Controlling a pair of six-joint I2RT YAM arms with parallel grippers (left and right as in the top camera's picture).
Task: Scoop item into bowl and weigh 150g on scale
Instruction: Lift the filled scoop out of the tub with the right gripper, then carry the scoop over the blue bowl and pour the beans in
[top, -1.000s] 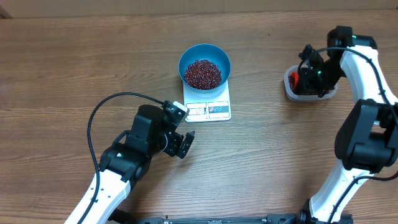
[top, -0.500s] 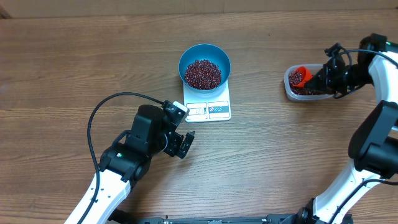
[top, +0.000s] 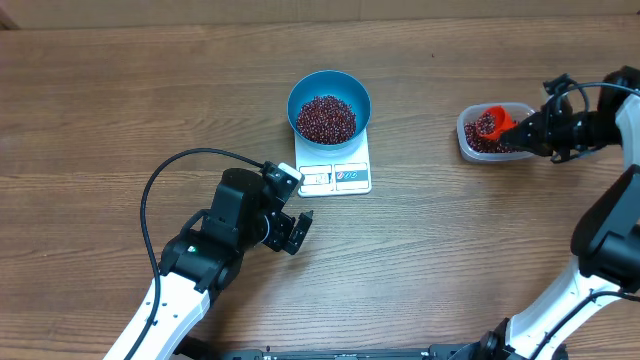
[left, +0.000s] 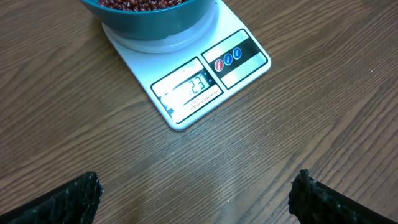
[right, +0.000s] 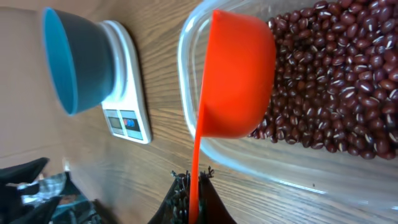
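Note:
The blue bowl (top: 329, 103) stands on the white scale (top: 335, 168), with dark red-brown beans (top: 325, 118) piled inside. My right gripper (top: 527, 130) is shut on the thin handle of an orange scoop (top: 488, 123). The scoop's cup sits over the clear tub (top: 463, 135) and shows bright orange. In the right wrist view the scoop (right: 239, 81) shows its rounded outside above the tub's beans (right: 329, 74), its handle pinched in my right gripper (right: 194, 180). My left gripper (top: 297, 232) hangs open above the table below the scale (left: 186, 81), nothing between its fingertips (left: 74, 196).
The clear tub (right: 298, 171) lies at the table's right side, well apart from the bowl (right: 74, 59) and scale (right: 127, 99). A black cable (top: 150, 190) loops over the table beside the left arm. The scale's display faces the left gripper.
My right arm has drawn back a little to the right, still over the tub. The scoop has come into plain view over the tub. The left arm has not moved.

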